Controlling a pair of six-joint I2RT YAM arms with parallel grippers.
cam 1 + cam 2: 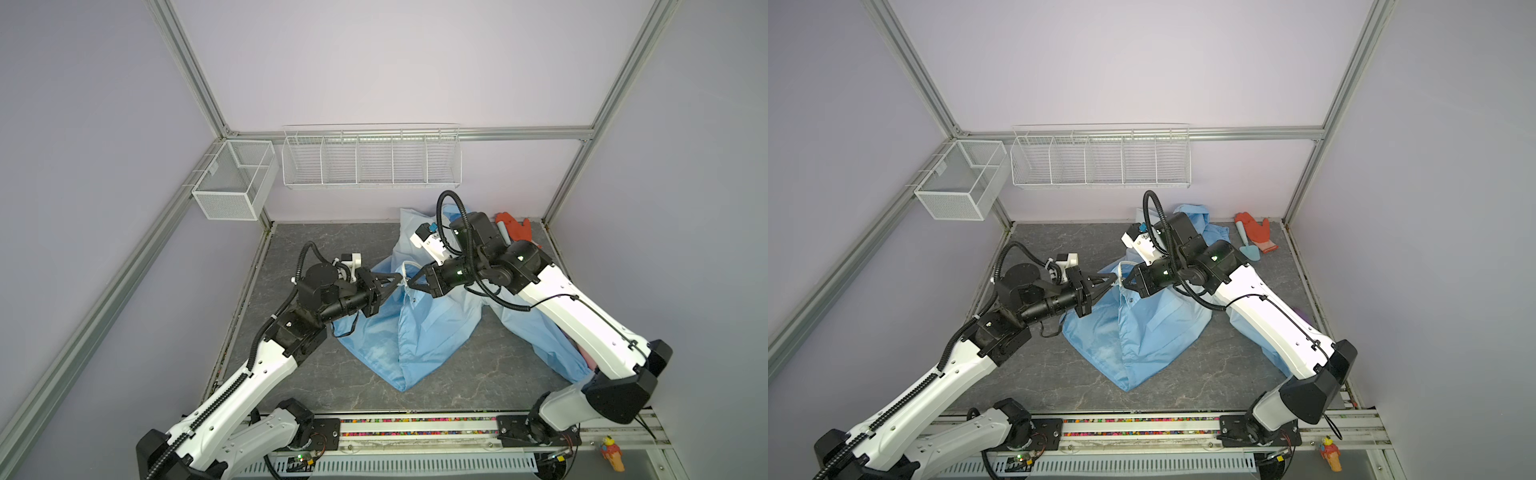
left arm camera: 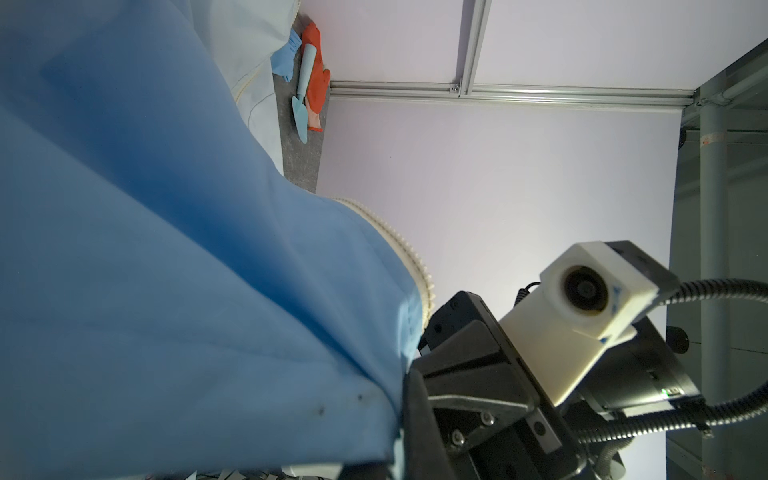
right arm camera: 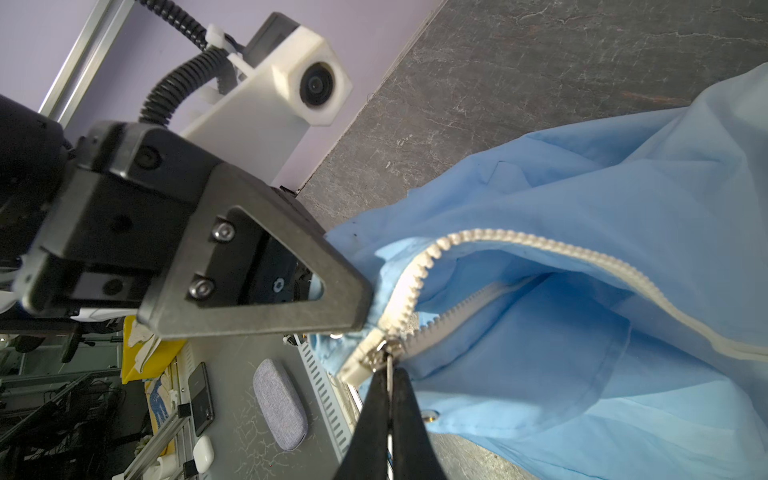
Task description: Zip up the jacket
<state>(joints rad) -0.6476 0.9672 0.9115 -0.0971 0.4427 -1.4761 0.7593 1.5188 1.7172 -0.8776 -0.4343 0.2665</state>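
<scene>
The light-blue jacket lies bunched on the grey table, with its middle lifted between my two grippers. Its white zipper gapes open above the metal slider, which sits at the bottom end. My right gripper is shut on the slider's thin pull tab. My left gripper faces it, tip to tip, pinching the jacket's edge beside the slider. In the left wrist view blue jacket cloth drapes over my own jaws and hides them.
An orange glove and a pale blue trowel lie at the table's back right corner. A wire rack hangs on the back wall and a mesh basket on the left wall. A small toy stands on the front rail.
</scene>
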